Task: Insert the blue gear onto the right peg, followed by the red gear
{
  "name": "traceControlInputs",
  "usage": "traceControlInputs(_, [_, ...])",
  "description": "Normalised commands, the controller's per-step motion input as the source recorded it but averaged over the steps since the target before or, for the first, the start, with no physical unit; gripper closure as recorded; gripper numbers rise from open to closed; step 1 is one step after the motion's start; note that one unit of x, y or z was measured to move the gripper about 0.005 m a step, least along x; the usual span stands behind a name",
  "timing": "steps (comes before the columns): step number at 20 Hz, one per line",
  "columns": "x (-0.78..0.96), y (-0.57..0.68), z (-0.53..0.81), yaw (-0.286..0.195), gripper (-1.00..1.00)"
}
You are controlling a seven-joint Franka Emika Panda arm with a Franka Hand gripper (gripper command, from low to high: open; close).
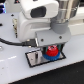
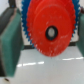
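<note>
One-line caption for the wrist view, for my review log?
Flat red toothed plastic gear between the hand's open green pads, a blue toothed gear's rim peeking from behind it.

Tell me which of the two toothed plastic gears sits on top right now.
The red toothed plastic gear is on top, between the gripper fingers. The blue toothed plastic gear lies beneath it, only its rim peeking out around the red one's edge.

The hand [image 1: 51, 49] hangs low over the black-framed plate [image 1: 33, 59], its fingers [image 2: 11, 41] flanking the red gear [image 2: 50, 29], which lies on the blue gear [image 2: 25, 30]. Below the hand no gap shows; bare tabletop [image 1: 70, 65] lies open beside it.
</note>
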Motion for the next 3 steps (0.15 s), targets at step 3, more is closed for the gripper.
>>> traceControlInputs(3, [-0.01, 0.05, 0.57, 0.000, -1.00])
